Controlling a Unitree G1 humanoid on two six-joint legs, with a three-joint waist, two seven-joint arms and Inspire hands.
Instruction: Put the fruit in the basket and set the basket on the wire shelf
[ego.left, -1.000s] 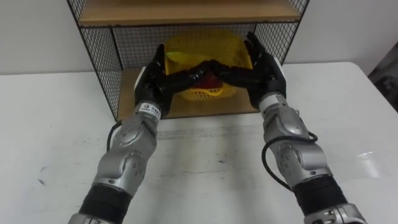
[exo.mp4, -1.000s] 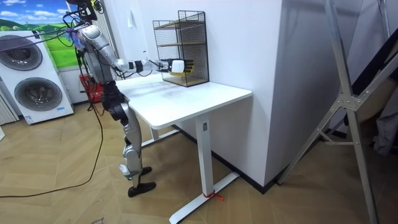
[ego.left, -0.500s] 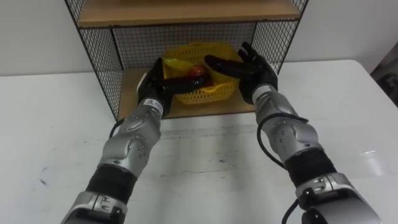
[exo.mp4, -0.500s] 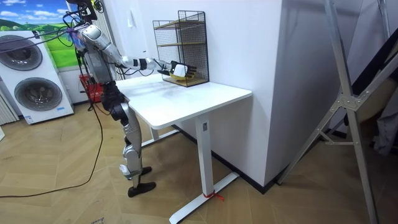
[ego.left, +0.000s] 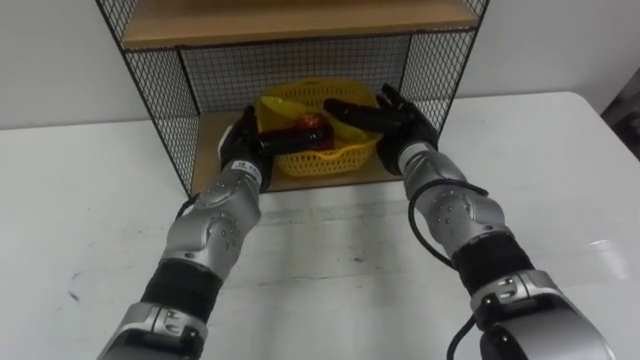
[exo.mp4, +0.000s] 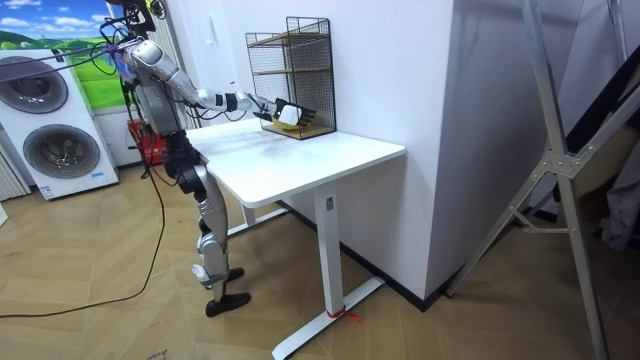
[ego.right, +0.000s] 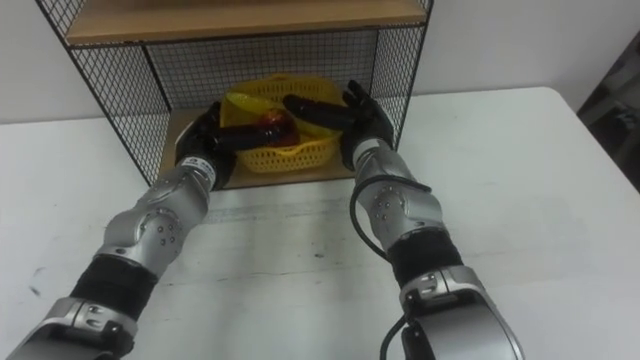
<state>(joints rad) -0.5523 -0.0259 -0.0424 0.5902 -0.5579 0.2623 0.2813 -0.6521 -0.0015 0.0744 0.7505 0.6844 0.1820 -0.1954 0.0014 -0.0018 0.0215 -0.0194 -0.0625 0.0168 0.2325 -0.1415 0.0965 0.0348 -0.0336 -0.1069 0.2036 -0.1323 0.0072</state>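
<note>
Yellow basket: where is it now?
Left eye view, upper centre: the yellow basket sits on the wire shelf's bottom board, between the left hand and right hand.

Fruit (ego.left: 308, 126) in yellow basket (ego.left: 322, 163) largely covered by dark thumbs of left hand (ego.left: 245, 140) and right hand (ego.left: 405, 130) stretched across it, wire shelf (ego.left: 160, 90) above both hands cut off at top edge, hands too small to read in room view

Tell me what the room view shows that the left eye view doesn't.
Room view: the robot standing at the table edge, the upper tiers of the shelf, washers past the robot. Left eye view: red fruit and a banana in the basket, on the shelf's bottom board. Both: shelf, basket, table, left hand and right hand at the basket.
</note>
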